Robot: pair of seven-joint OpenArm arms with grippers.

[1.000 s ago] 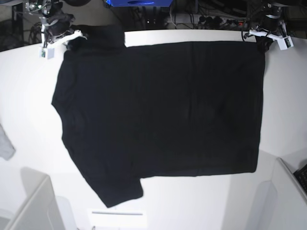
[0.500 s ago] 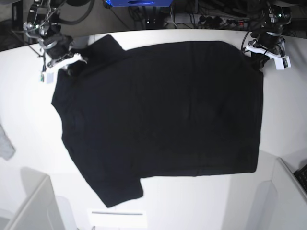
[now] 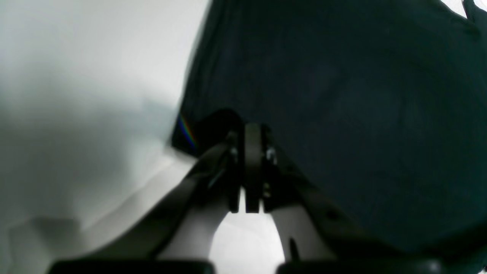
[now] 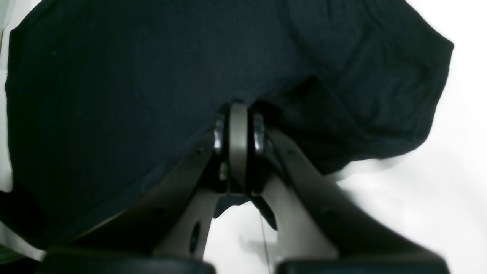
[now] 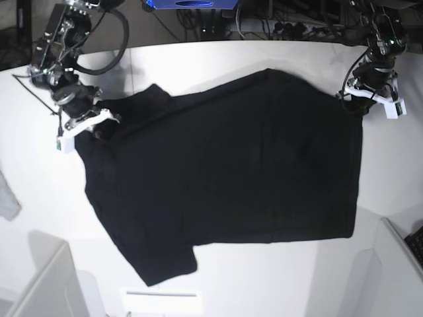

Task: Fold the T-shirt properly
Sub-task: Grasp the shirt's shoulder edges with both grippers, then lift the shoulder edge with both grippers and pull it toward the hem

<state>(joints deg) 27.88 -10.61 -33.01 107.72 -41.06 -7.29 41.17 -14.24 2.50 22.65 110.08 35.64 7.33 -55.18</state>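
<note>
Base view: white table (image 5: 251, 277), cables and a blue box (image 5: 188, 3) behind its far edge, grey cloth scrap (image 5: 8, 198) at one side. T-shirt (image 5: 231, 172) lies spread, plain black side up, far edge lifted. Left pincer (image 5: 360, 99) pinches the hem corner; right pincer (image 5: 96, 125) pinches cloth by the sleeve. No containers identifiable.

Left end effector (image 3: 252, 167) clamps T-shirt (image 3: 342, 114) corner.
</note>
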